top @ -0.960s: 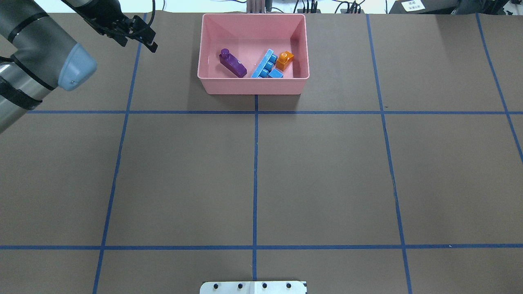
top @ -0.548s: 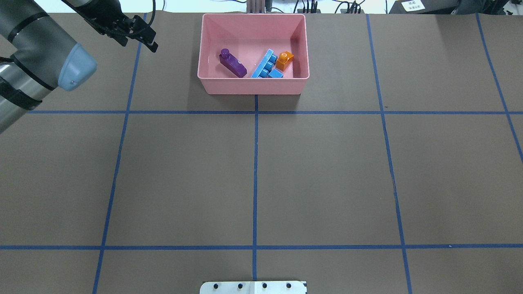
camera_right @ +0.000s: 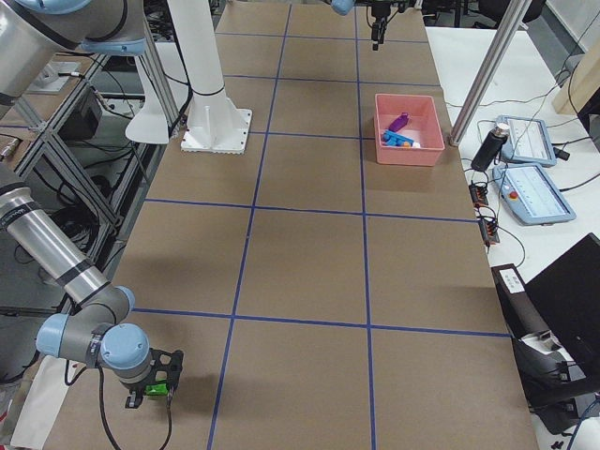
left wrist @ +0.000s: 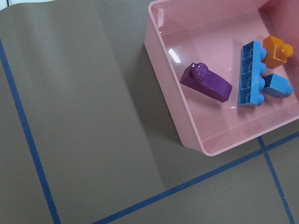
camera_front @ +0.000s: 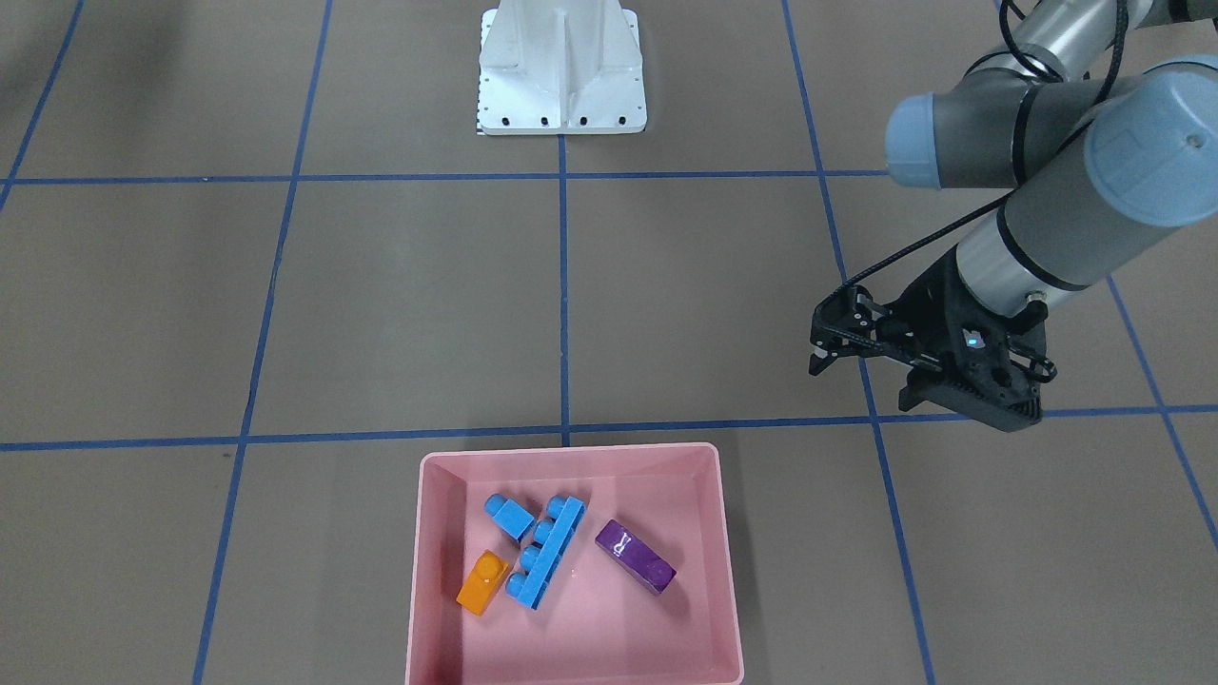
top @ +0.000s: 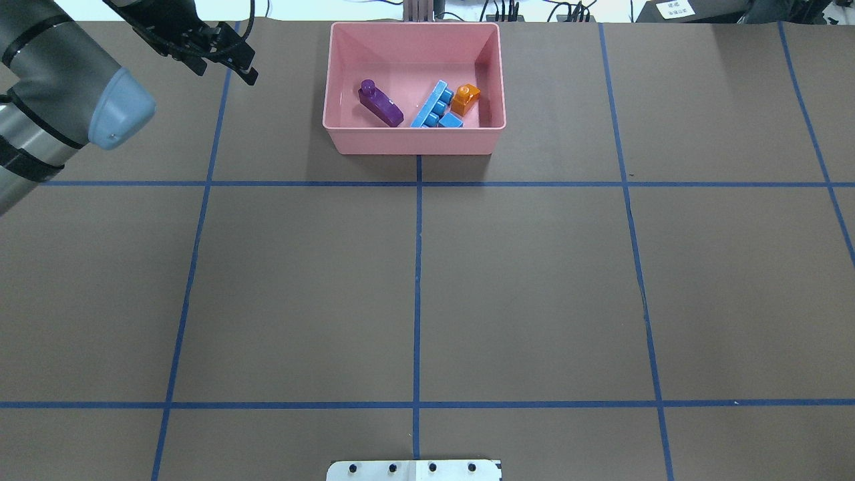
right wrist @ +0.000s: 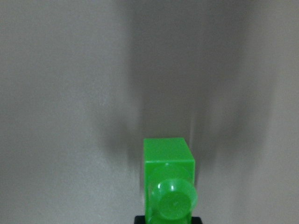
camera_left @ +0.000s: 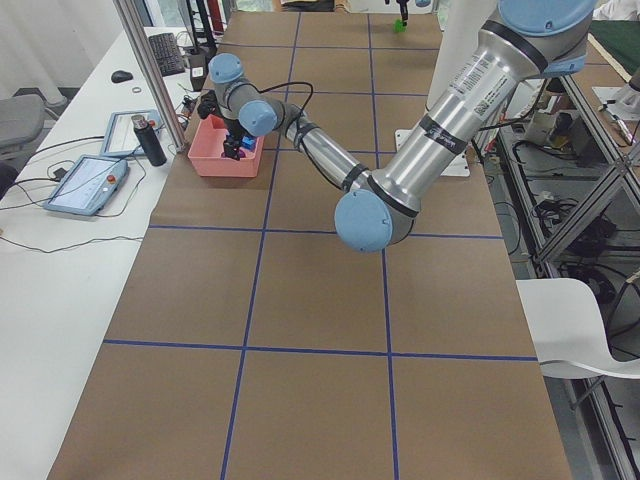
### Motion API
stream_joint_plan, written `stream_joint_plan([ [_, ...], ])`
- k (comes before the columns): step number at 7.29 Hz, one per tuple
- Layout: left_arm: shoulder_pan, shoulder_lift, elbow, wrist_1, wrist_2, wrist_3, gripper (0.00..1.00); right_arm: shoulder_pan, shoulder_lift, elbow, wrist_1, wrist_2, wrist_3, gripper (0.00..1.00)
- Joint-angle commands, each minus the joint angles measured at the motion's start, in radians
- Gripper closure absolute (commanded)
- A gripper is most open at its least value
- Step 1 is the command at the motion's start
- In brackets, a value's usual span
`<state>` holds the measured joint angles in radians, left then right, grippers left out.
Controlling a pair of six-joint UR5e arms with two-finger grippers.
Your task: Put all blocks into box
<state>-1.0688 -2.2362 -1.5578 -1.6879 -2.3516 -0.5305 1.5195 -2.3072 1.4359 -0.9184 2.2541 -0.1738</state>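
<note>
Brown desk with blue lines: the spread, empty left claw hangs beside the pink box, while the right claw, far from it, pinches the green block.

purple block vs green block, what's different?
Purple block lies flat in the box, stud to the side; green block is far outside it, at the right gripper, stud facing the wrist camera. Purple is a sloped oblong; green looks boxy. Both are glossy studded plastic.
</note>
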Motion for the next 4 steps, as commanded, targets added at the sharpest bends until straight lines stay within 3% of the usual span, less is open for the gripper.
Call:
stream_joint_plan([
  [1, 0.003, 0.006, -0.005, 0.010, 0.000, 0.001, 0.00, 0.001, 0.026, 0.009, 0.042, -0.013, -0.003, 1.00],
  [4, -0.008, 0.050, -0.007, 0.017, 0.003, 0.067, 0.00, 0.045, 0.176, 0.020, 0.027, -0.038, -0.006, 1.00],
])
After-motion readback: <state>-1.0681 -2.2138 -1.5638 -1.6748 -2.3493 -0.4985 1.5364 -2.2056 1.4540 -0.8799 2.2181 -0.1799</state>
